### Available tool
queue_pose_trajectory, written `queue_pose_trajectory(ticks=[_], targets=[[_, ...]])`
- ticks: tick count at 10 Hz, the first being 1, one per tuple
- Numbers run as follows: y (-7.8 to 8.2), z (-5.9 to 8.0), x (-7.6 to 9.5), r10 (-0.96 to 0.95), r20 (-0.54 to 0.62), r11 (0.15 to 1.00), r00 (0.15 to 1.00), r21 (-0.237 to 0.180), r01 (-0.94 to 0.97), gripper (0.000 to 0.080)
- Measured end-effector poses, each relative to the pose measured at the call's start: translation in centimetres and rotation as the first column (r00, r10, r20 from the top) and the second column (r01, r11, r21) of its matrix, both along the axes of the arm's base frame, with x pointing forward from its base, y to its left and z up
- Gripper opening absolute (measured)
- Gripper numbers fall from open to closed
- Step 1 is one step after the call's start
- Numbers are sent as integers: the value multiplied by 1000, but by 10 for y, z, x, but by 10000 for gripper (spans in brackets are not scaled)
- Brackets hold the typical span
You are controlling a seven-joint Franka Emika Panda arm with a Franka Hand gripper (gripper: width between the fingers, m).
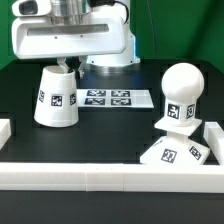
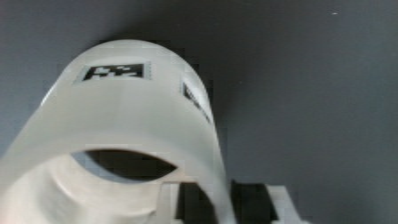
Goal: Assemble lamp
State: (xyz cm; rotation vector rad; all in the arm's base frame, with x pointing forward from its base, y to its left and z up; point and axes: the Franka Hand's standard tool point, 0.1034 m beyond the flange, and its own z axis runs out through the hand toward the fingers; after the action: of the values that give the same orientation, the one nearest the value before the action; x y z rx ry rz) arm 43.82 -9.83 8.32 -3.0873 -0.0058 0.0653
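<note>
Exterior view: the gripper (image 1: 67,62) hangs from the arm directly over the narrow upper end of the shade (image 1: 57,97), which stands on its wide end on the black table (image 1: 110,135) toward the exterior view's left, well back from the near edge. The fingertips meet the shade's top rim; how wide they stand cannot be told from this view. Just beside the shade, toward the middle of the table, lies the marker board (image 1: 107,98), flat, with its printed tags facing up. Toward the exterior view's right the bulb (image 1: 180,95) stands upright with its round head uppermost, set in the base (image 1: 180,146), which rests against the white border rail (image 1: 100,176) along the near edge. Wrist view: the shade (image 2: 134,120) fills the left half of the picture, its open rim nearest the camera and a tag on its outer wall. One dark fingertip (image 2: 263,198) lies outside the rim wall and a second (image 2: 173,200) appears just inside it, so the claw is narrow and pinches the shade's rim.
</note>
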Motion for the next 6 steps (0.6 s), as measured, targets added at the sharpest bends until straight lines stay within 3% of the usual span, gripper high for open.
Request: queue_pose_trajectory(ticks=[2, 3, 6], targets=[[1, 1, 1, 1, 1, 1000, 1000, 2, -1, 47], [7, 9, 6, -7, -1, 1000, 1000, 24, 7, 47], [39, 51, 43, -65, 9, 992, 998, 108, 63, 47]])
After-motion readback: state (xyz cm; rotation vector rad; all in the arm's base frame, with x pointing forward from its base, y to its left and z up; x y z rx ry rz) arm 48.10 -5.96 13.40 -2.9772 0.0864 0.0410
